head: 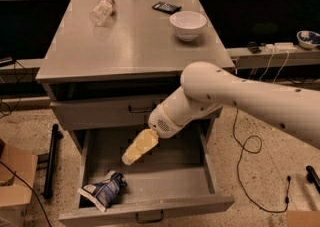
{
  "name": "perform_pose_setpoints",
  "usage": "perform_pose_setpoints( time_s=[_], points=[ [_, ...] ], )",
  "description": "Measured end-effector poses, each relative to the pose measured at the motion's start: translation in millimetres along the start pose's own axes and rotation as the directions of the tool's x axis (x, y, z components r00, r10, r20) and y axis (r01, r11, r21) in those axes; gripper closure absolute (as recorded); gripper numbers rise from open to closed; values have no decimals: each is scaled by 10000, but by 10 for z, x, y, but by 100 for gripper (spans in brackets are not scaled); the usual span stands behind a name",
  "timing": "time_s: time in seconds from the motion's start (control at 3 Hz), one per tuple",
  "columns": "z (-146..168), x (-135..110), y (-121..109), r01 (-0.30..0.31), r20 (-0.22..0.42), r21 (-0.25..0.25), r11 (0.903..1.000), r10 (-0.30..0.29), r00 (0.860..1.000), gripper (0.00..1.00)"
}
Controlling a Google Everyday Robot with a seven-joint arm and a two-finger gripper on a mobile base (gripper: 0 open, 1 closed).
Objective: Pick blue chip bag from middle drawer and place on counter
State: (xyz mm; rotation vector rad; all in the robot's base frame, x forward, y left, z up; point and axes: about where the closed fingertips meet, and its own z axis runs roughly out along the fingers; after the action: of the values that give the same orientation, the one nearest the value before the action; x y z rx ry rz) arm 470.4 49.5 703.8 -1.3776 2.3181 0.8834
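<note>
The blue chip bag (102,190), dark blue with white ends, lies crumpled in the front left corner of the open middle drawer (165,181). My gripper (131,157), with pale yellow fingers, hangs above the drawer's middle, up and to the right of the bag and apart from it. It holds nothing that I can see. The grey counter (135,46) is the top of the cabinet above.
On the counter stand a white bowl (187,24), a clear plastic bottle (102,11) lying on its side and a dark calculator (166,7). The upper drawer front (107,112) is shut. A cardboard box (15,181) and a black bar (50,161) lie on the floor at left; cables at right.
</note>
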Motion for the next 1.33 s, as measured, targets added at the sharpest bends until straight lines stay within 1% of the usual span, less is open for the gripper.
perform_pose_setpoints(
  time_s=[0.33,0.67,1.0,1.33],
  points=[
    [496,92,-132,-762,66,-409,9963,766,9970,0],
    [557,110,-165,-858,104,-455,9953,864,9962,0],
    [828,144,-189,-1194,-469,-973,9881,1153,9922,0],
    [1647,164,-237,-1715,-1297,-2175,9609,1457,9808,0]
  ],
)
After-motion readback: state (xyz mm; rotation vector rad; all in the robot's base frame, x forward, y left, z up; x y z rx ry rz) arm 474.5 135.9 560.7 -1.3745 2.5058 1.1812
